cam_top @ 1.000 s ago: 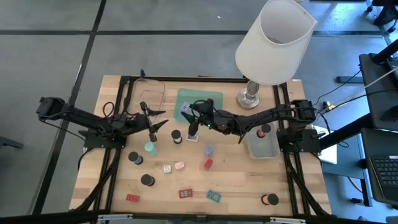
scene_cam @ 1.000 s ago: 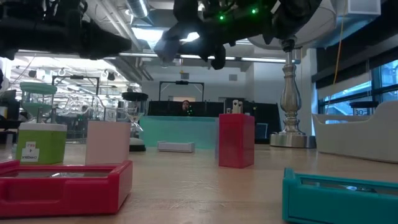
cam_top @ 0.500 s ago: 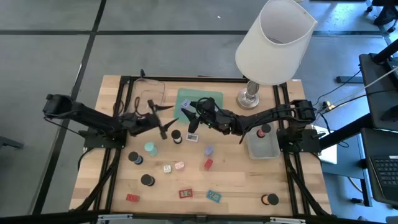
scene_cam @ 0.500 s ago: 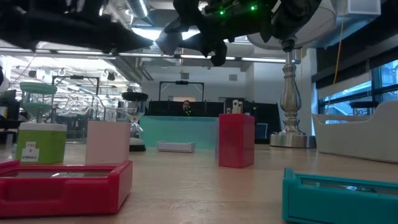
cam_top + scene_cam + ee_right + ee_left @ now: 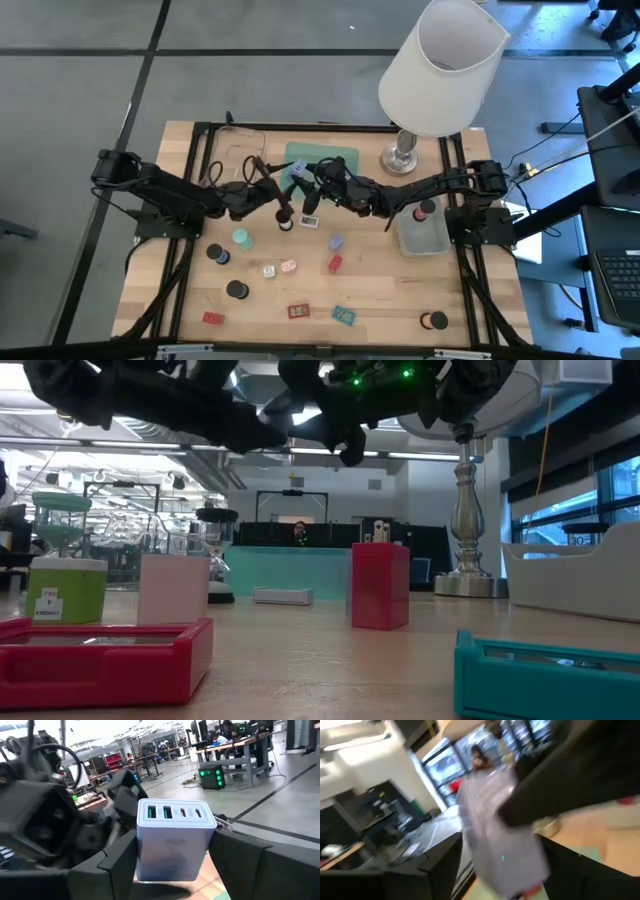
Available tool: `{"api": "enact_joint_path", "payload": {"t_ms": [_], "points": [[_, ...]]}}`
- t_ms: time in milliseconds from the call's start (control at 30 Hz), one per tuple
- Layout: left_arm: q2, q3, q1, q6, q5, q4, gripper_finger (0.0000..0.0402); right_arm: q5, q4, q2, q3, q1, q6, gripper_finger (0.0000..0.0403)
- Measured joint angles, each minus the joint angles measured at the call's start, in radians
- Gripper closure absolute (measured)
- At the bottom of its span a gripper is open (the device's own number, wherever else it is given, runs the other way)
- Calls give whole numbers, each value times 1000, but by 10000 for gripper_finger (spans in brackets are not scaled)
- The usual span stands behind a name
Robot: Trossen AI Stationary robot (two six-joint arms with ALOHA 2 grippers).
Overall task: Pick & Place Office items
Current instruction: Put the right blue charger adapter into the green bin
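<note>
We see the right tool [image 5: 305,183] clenched on a lavender USB charger block [image 5: 172,840], held above the left part of the green tray [image 5: 340,155]. Left tool [image 5: 282,195] is just beside it, nearer; can't tell its state.

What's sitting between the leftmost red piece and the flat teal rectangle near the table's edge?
A second flat red rectangle, closer to the teal rectangle than to the red piece; the high view shows it.
</note>
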Motion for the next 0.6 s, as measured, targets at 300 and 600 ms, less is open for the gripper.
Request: {"api": "enact_joint_path", "payload": {"t_ms": [300,600], "points": [[1,0,-26,-26,-33,10,273,20,6,-1,0,0,16,181],[0,-2,-28,-32,-23,8,276,6,-6,-2,0,0,-33,157]]}}
